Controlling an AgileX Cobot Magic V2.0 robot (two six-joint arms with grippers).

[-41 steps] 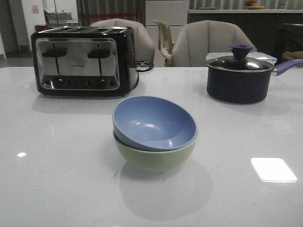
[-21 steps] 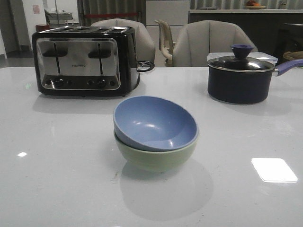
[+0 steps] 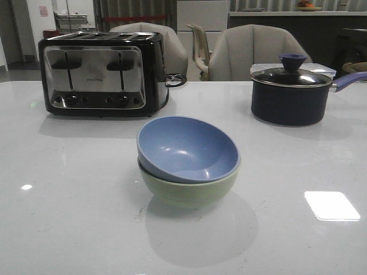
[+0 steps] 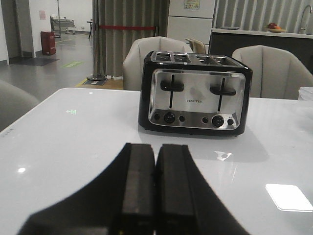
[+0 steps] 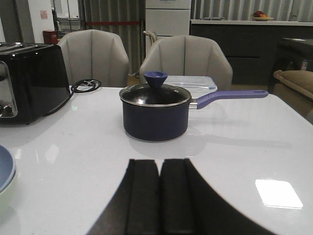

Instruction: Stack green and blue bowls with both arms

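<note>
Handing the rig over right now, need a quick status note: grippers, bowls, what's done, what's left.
Left gripper: jaws shut, holding nothing, facing the toaster.
Right gripper: jaws shut, holding nothing, facing the saucepan.
Bowls: blue bowl sits nested in the green bowl, slightly tilted, mid-table in front of the toaster.
Done: the stack is made, neither arm touching it.
Left: nothing obvious; maybe check the blue bowl's seating.
</note>
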